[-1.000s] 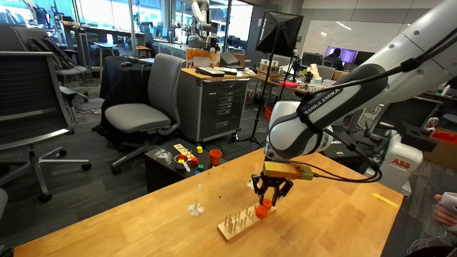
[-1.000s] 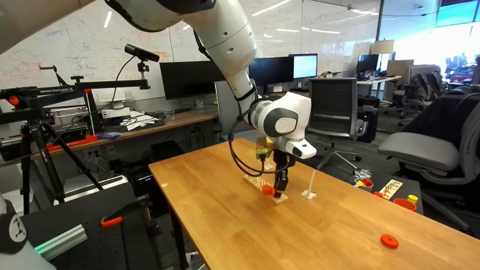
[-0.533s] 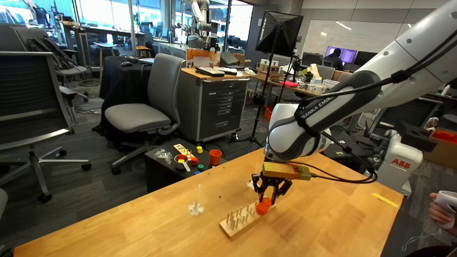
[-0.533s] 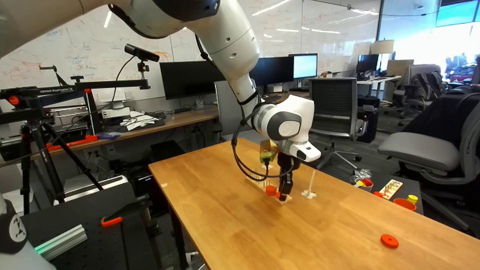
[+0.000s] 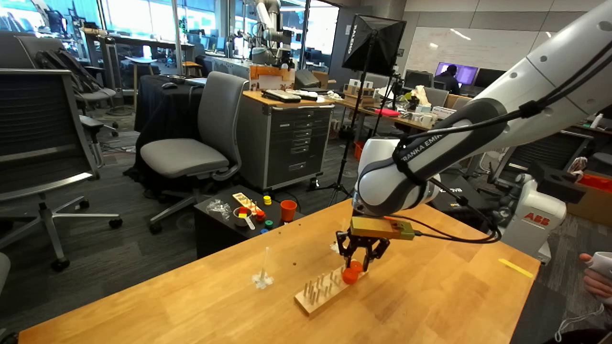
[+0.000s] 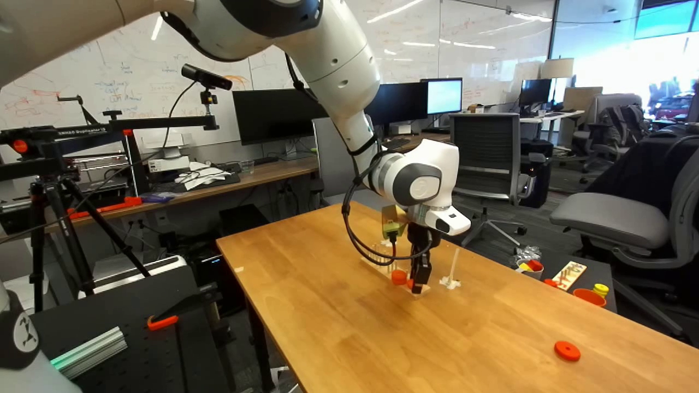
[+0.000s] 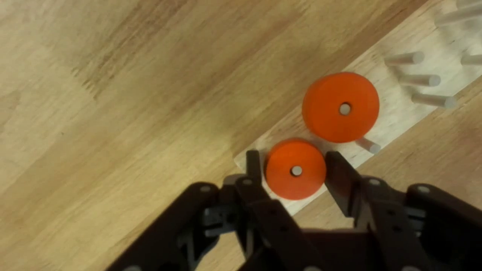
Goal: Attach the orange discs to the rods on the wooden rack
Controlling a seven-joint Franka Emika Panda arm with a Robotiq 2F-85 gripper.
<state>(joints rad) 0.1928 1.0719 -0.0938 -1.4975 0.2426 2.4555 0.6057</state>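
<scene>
The wooden rack (image 5: 308, 306) lies on the table with several rods sticking up. Near one end, a larger orange disc (image 5: 350, 276) sits over a rod; in the wrist view (image 7: 324, 109) the rod end shows in its hole. A smaller orange disc (image 7: 295, 188) sits over the end rod of the rack (image 7: 391, 113). My gripper (image 7: 293, 158) is partly open around the smaller disc. The right finger touches or nearly touches it, and a thin gap shows at the left finger. In an exterior view the gripper (image 6: 419, 288) partly hides the smaller disc (image 6: 410, 284).
Another orange disc (image 6: 568, 350) lies flat on the table. A thin upright stick (image 5: 264, 265) is taped near the rack; a second taped stick (image 5: 336, 246) is partly hidden behind the gripper. A black side table (image 5: 215, 239) holds an orange cup (image 5: 288, 210) and loose parts.
The gripper, rack and both discs on it have shifted slightly together, rightward in an exterior view. The finger spacing has widened slightly.
</scene>
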